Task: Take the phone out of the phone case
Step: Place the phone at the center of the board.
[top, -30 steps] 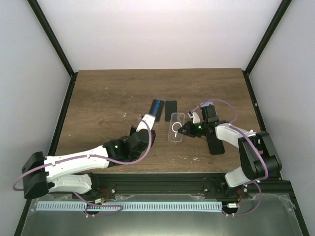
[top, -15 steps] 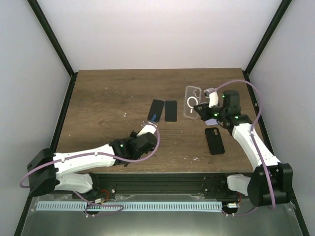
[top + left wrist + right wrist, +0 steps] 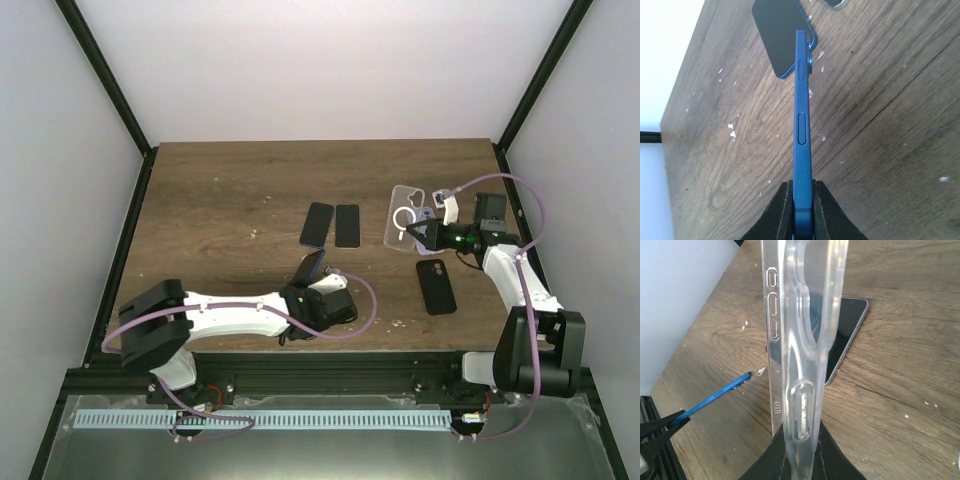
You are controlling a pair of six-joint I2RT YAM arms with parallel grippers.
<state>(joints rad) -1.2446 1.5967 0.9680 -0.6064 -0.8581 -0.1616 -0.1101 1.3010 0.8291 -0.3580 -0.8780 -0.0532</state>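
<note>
Above wood table point(image 3: 200, 200), blue phone point(image 3: 802, 125) and case point(image 3: 402, 215) hang well apart.

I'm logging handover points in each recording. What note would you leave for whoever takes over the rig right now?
Left gripper: shut on the blue phone, gripped by one end, over the near middle of the table.
Right gripper: shut on the clear case, gripped by one end, on the right side.
Done: phone and case are apart; the case is empty.
Left: probably only to set both down, well apart from each other.
</note>
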